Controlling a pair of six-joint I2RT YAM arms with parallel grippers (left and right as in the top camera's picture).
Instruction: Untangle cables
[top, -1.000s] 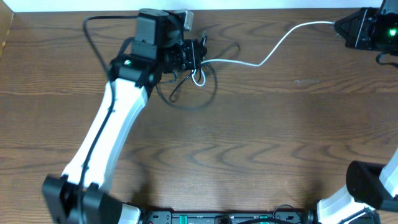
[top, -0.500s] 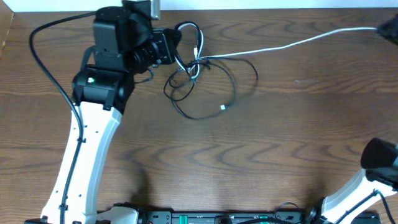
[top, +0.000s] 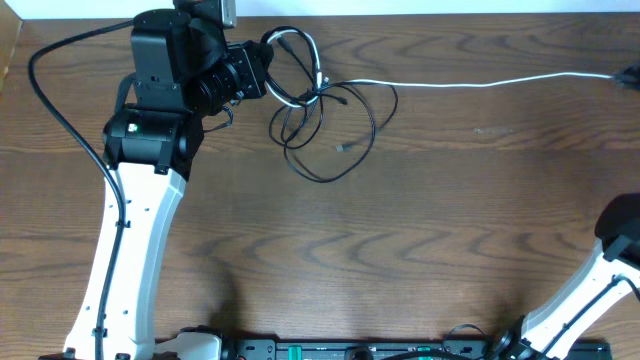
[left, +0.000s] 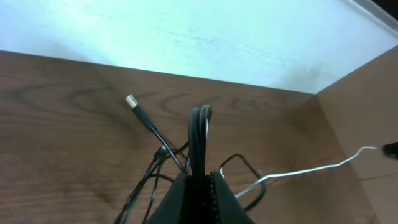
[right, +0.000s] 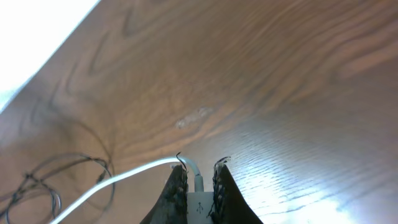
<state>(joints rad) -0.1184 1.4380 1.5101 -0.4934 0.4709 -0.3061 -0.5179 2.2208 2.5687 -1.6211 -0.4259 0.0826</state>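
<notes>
While the left hand is clamped shut on a doubled loop of the black cable near the 11 o'clock corner of the desk, we see the rest of that cable spread in loose, crossing loops just to its 3 o'clock side. The white cable leaves that tangle and runs in a nearly straight line toward 3 o'clock along the far side of the desk. We find its plug end pinched between the closed fingers of the right hand, out at the 2 o'clock edge.
</notes>
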